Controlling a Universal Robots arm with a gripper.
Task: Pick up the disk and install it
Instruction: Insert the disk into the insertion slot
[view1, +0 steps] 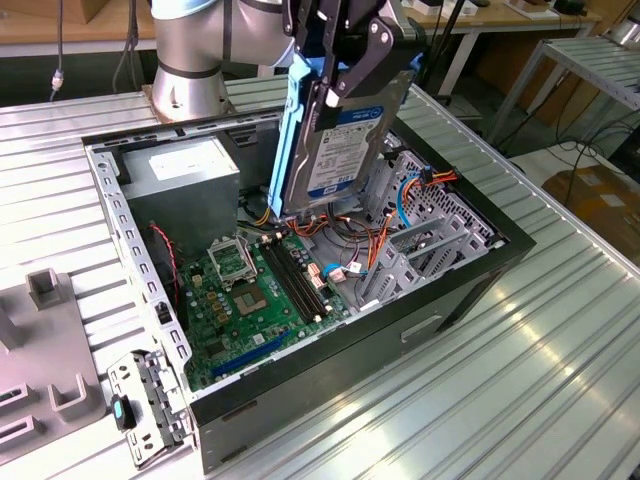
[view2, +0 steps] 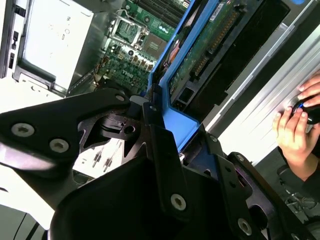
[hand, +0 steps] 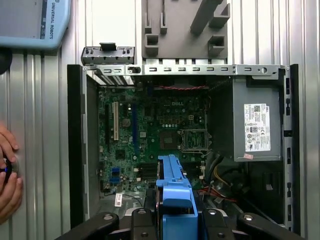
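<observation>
Progress check: the pickup half looks done, the install half isn't. The disk (view1: 345, 140) is up in the air over the open computer case (view1: 330, 385), standing on edge and tilted, label side facing the exterior camera. In the exterior view it hangs at roughly 1 o'clock from the motherboard (view1: 250, 290), its lower edge just above the bundle of cables (view1: 340, 225). The drive cage (view1: 420, 250) is down at about 4 o'clock from it. As far as I can tell it isn't seated in anything and touches nothing but the pincer.

The gripper (view1: 338, 78) is clamped on the disk's upper end, jaws open only as wide as the drive, pressing on its two flat faces. The grey power supply (view1: 185, 180) sits at 10 o'clock from the motherboard. A person's hand (view2: 295, 125) rests on the bench outside the case, well apart from it all.
</observation>
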